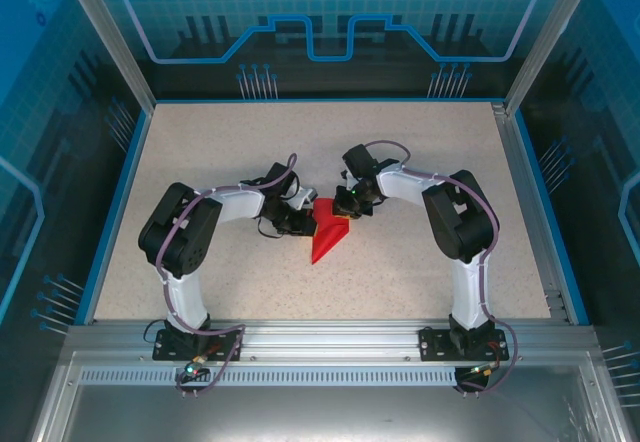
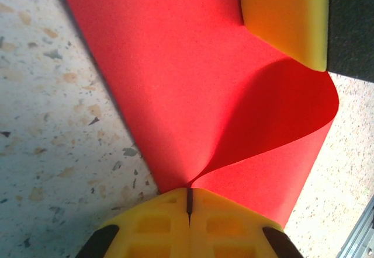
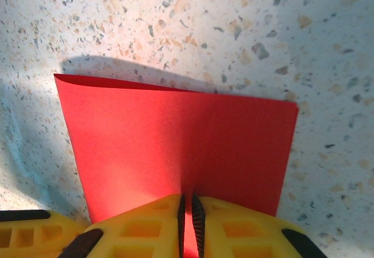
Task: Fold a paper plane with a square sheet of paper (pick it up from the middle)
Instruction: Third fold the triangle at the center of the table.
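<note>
Left gripper (image 2: 189, 195) is clenched on one edge of a bright red sheet of thin paper (image 1: 328, 240), which is folded over into a tapering wedge. The right gripper (image 3: 188, 204) reaches the same sheet from the opposite side, jaws part open around the paper. The sheet lies between the two at the middle of the speckled beige tabletop (image 1: 230, 152), with its wide end up at the grippers and its point aimed at the near edge, so its long axis runs far to near. One flap bulges up, uncreased, in the left wrist view. Both arms are equally close, and the next crease likely has to follow that axis.
</note>
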`<move>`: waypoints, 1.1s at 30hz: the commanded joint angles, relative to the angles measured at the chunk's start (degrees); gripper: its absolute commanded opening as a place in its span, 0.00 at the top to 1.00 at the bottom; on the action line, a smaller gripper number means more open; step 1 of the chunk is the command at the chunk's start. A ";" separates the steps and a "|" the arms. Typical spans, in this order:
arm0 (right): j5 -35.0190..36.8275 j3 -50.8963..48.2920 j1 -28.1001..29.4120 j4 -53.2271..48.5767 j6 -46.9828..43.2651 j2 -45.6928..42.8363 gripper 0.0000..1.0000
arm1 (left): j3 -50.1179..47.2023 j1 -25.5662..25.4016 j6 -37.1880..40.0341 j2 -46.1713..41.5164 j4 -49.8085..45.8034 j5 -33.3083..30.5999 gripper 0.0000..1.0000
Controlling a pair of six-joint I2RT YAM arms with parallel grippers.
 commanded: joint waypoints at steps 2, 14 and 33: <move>1.16 -1.51 0.63 -1.49 0.59 2.21 0.82 | -0.56 0.41 0.19 -0.61 -0.42 -1.03 1.00; 0.31 -4.23 -2.43 2.59 2.83 -10.89 0.77 | -0.56 0.41 0.43 0.98 -1.17 -0.21 1.00; 1.95 -35.74 15.80 41.56 23.36 -23.92 0.96 | -2.66 0.50 -0.82 1.24 0.55 -0.57 1.00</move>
